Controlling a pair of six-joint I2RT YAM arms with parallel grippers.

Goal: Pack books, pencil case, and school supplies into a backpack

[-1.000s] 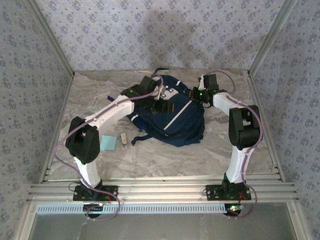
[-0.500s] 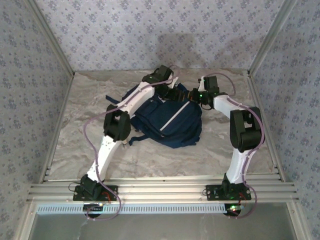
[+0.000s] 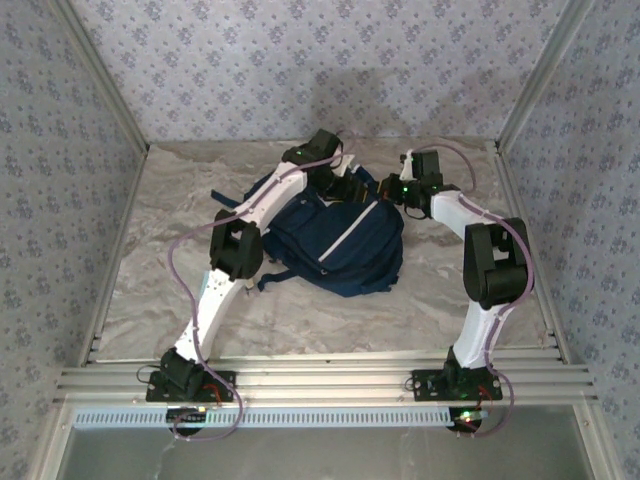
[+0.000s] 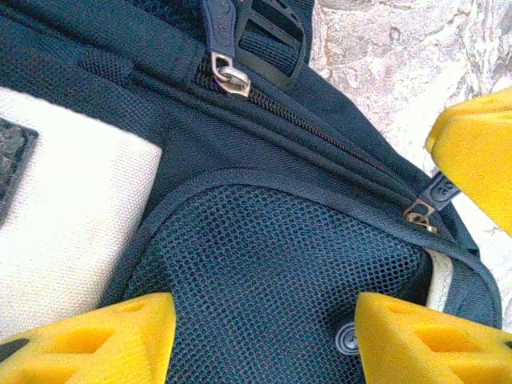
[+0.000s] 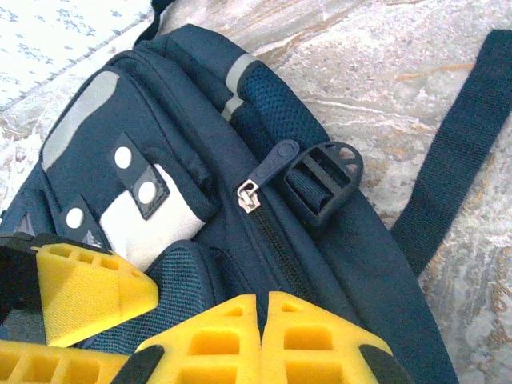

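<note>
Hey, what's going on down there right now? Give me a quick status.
Left end effector open over mesh pocket. Right end effector shut beside it, at the zip. Backpack flat on table, zip looks closed. Loose strap alongside.

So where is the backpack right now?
In the top view the backpack lies on the marble table, toward the far middle, with the left gripper and the right gripper both at its far end.

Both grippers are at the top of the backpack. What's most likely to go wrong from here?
1. The open left gripper straddles the mesh pocket, not a zipper pull; closing may pinch only mesh.
2. The shut right gripper sits close beside it over the backpack; they may collide.
</note>
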